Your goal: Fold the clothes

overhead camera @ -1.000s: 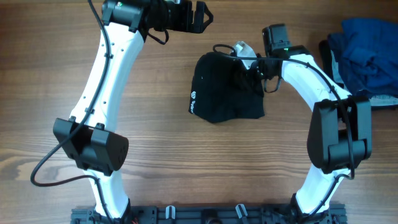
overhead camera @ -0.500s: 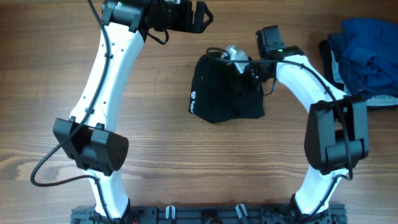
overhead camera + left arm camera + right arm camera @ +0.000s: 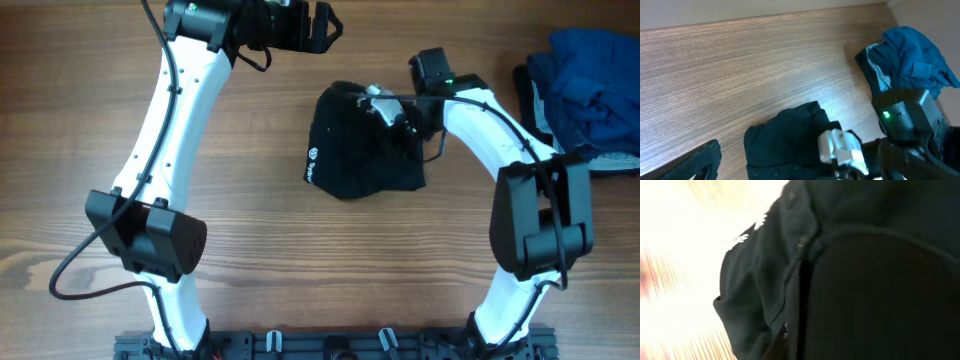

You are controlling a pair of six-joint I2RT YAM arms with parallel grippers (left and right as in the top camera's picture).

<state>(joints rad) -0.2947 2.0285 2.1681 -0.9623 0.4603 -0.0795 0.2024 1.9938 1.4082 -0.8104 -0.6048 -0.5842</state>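
Here the right tool (image 3: 380,105), closure indiscernible, bears on the soft black fabric garment (image 3: 350,160), probably flattening a fold; left tool (image 3: 322,25) idles open.

Kind of place: a robot test bench, as in a lab or a workroom; the pictures do not tell which of the two.
Machines: a left arm (image 3: 170,130) and a right arm (image 3: 500,120), both white with black joints, stand over the bench.
Mounting: both arms rise from a black rail (image 3: 330,345) with clamps, at the near edge.
Wiring: a loose black cable (image 3: 80,280) runs beside the base of the left arm; a small green lamp (image 3: 885,115) is lit on the right arm.
Surface: a wide, plain wood-grain surface (image 3: 300,250) shows in every view.
Things on it: a black garment (image 3: 360,150) lies between the arms, and a heap of blue and dark clothes (image 3: 585,80) lies at the right edge.
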